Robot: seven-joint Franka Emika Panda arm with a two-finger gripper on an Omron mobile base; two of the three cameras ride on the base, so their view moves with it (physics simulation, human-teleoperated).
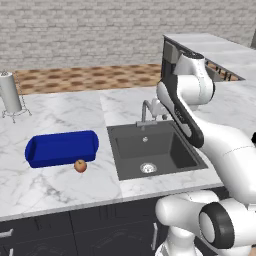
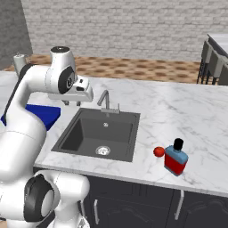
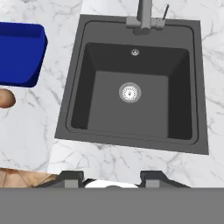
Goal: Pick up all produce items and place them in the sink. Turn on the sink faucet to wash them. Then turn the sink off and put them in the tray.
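The orange-red apple (image 1: pixel 80 166) lies on the counter just in front of the blue tray (image 1: pixel 62 147); it also shows at the left edge of the hand view as the apple (image 3: pixel 5 98). The red tomato (image 2: pixel 158 152) rests right of the sink (image 2: pixel 102 131), close beside a red-and-blue bottle. My gripper (image 2: pixel 72 103) hangs above the sink, pointing down, open, with nothing between its fingertips (image 3: pixel 72 177). Below it is the dark basin (image 3: pixel 131 87) with nothing in it but the silver drain (image 3: pixel 130 92). The faucet (image 3: pixel 144 17) stands at the back rim, no water running.
A red-and-blue bottle (image 2: pixel 175 159) stands right of the tomato near the counter's front edge. A white cylinder on a wire stand (image 1: pixel 10 95) sits at the far left. The raised counter (image 1: pixel 215 50) closes off the right side.
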